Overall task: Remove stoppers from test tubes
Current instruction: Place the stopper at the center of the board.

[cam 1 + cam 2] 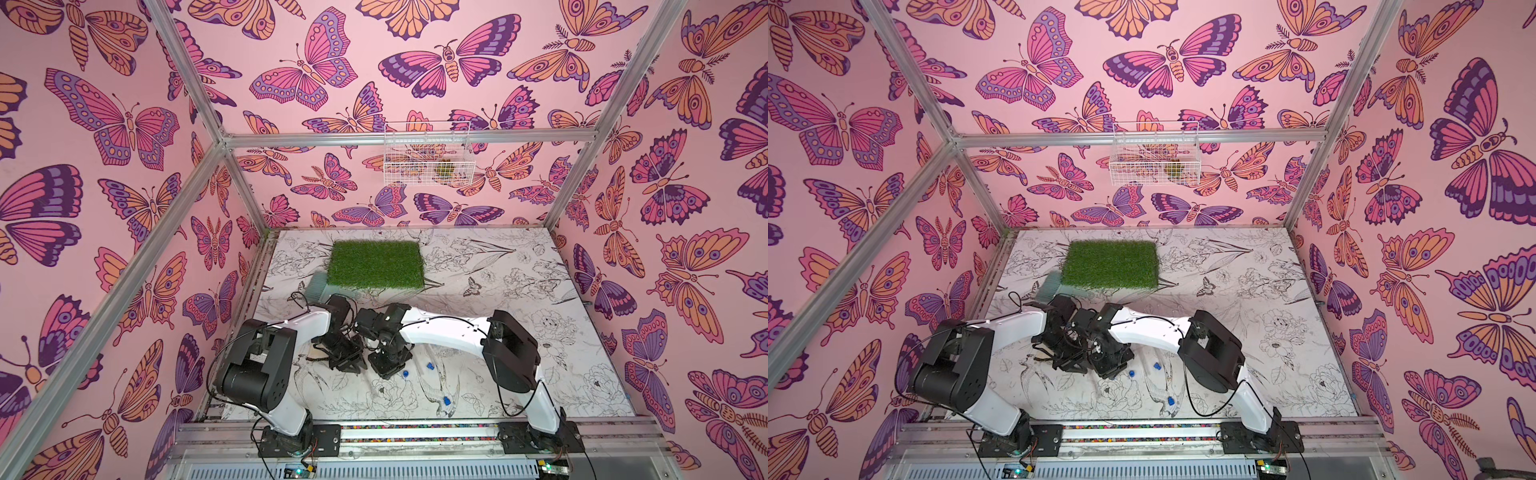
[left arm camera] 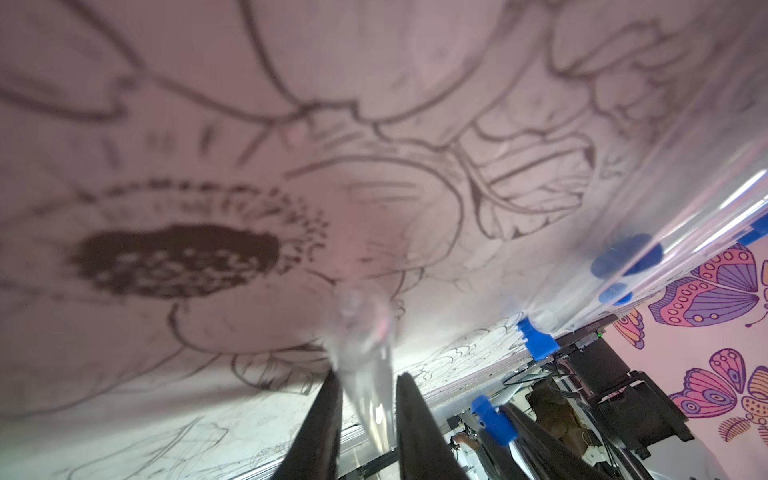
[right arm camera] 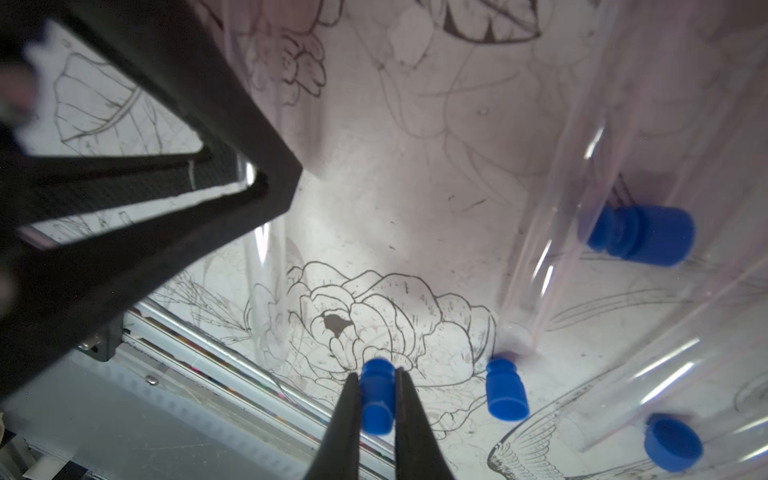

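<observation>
In the right wrist view my right gripper (image 3: pixel 377 374) is shut on a blue stopper (image 3: pixel 376 399), held just above the table. My left gripper (image 2: pixel 368 374) has its jaws slightly apart, with a clear test tube (image 2: pixel 361 332) blurred and loose between them. Both grippers meet left of the middle in the table's front half in both top views (image 1: pixel 347 361) (image 1: pixel 388 365). Loose stoppers (image 1: pixel 404 374) (image 1: pixel 430 365) (image 1: pixel 446 401) lie to the right of them. Several clear test tubes (image 3: pixel 582 208) lie beside the stoppers (image 3: pixel 507 390) (image 3: pixel 640 241). Another stopper (image 3: pixel 673 442) sits at a tube's end.
A green grass mat (image 1: pixel 376 266) lies at the back of the flower-printed table (image 1: pixel 519 291), with a pale ribbed object (image 1: pixel 316 286) at its left corner. A white wire basket (image 1: pixel 428 153) hangs on the back wall. The metal rail (image 1: pixel 415 430) runs along the front edge.
</observation>
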`<state>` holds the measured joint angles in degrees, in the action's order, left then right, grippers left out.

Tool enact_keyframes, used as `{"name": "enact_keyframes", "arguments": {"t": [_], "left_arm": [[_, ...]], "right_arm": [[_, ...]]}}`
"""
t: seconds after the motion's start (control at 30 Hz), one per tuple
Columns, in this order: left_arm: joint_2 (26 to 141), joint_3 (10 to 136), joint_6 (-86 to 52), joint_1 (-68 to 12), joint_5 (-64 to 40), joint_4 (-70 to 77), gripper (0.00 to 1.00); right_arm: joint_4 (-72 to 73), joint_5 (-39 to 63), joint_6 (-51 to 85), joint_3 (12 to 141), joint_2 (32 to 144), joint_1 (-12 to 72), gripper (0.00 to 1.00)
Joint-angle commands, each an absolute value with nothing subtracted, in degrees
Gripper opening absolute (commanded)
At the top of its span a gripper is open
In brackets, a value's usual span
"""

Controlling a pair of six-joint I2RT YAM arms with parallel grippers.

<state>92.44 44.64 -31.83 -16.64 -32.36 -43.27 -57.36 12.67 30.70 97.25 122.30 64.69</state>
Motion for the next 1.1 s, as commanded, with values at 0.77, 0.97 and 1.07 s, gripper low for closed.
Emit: {"name": "enact_keyframes", "arguments": {"t": [0.77, 0.97, 1.07], "left_arm": [[90.4, 42.9, -32.1, -16.8, -33.2, -43.8, 0.32], [90.5, 42.8, -31.9, -16.8, -33.2, -43.7, 0.32], [90.7, 42.8, -31.8, -16.7, -33.2, -43.7, 0.32]], "right_arm": [[-55.2, 13.3, 31.9, 96.4, 125.5, 63.9, 0.19], [-54.9, 13.8, 32.0, 96.5, 126.0, 63.9, 0.22], [-55.0, 13.7, 32.0, 96.5, 126.0, 63.9, 0.25]]}}
